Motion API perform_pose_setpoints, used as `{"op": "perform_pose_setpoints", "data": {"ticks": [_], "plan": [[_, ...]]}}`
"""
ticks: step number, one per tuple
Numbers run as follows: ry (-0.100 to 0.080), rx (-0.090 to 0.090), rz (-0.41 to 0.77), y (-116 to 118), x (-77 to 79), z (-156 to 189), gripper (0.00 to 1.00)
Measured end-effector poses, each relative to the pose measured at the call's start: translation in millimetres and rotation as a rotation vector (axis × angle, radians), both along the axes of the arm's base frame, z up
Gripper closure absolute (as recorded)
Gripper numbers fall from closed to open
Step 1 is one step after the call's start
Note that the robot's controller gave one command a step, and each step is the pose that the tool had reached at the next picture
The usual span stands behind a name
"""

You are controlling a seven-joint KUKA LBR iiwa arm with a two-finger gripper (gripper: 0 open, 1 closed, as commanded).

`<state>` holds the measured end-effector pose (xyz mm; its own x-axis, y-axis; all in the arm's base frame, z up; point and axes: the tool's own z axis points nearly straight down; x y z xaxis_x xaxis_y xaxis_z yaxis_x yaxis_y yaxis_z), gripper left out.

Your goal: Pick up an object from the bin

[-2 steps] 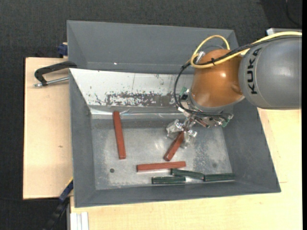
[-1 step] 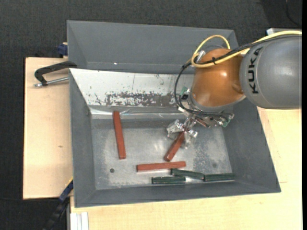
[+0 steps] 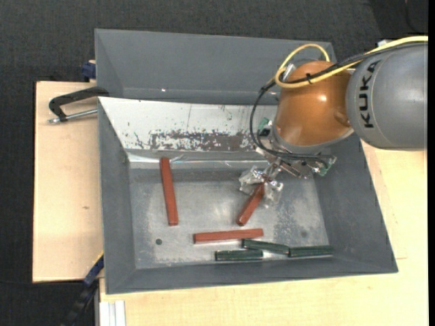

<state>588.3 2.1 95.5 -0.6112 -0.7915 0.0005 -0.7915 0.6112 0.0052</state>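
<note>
My gripper (image 3: 262, 184) hangs low over the middle right of the bin floor, its metal fingers (image 3: 249, 179) straddling the upper end of a short red-brown stick (image 3: 249, 209). That stick lies slanted, its top end between the fingers and its lower end pointing down-left on the floor. Just below lies another red-brown stick (image 3: 228, 236), flat and nearly level.
A longer red-brown stick (image 3: 168, 191) lies upright along the left of the floor. Dark green sticks (image 3: 238, 255) (image 3: 309, 251) lie along the front wall. The orange wrist cover and cables hang over the bin's right back corner.
</note>
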Motion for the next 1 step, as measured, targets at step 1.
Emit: {"op": "perform_pose_setpoints", "data": {"ticks": [1], "plan": [[-0.011,0.000,0.000,0.0,3.0,16.3,1.00]]}}
